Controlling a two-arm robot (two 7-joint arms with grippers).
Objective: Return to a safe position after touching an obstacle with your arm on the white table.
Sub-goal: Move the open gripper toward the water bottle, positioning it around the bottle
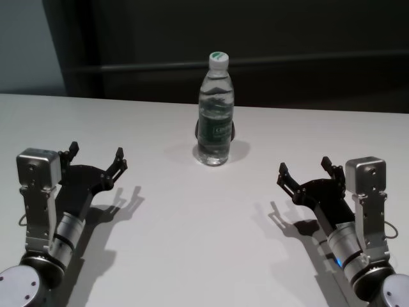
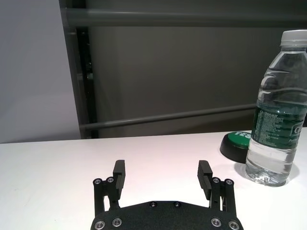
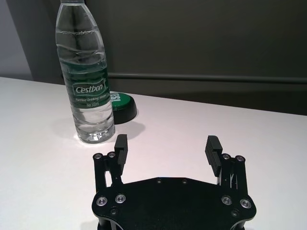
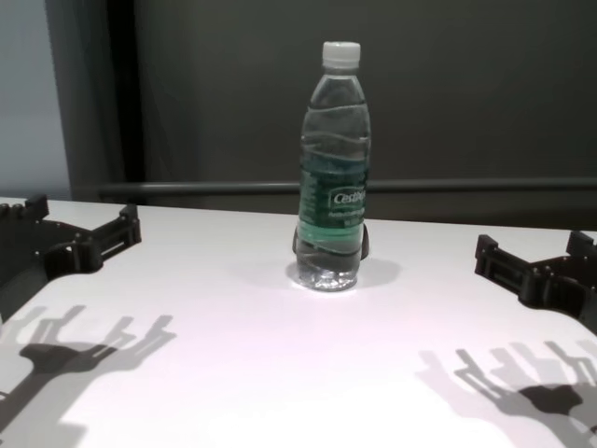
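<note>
Both arms clear of bottle, fingers spread.
Water bottle (image 1: 215,112) upright at far centre of white table (image 1: 192,243), a green-topped puck (image 3: 121,104) just behind it. Left gripper (image 1: 96,157) near-left, right gripper (image 1: 307,169) near-right; both hold nothing, well apart from bottle.

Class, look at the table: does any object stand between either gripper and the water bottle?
Nothing visible does. Only bare white table lies between the open left gripper, the open right gripper and the upright bottle. A dark green-topped disc sits behind the bottle, on its far side.
</note>
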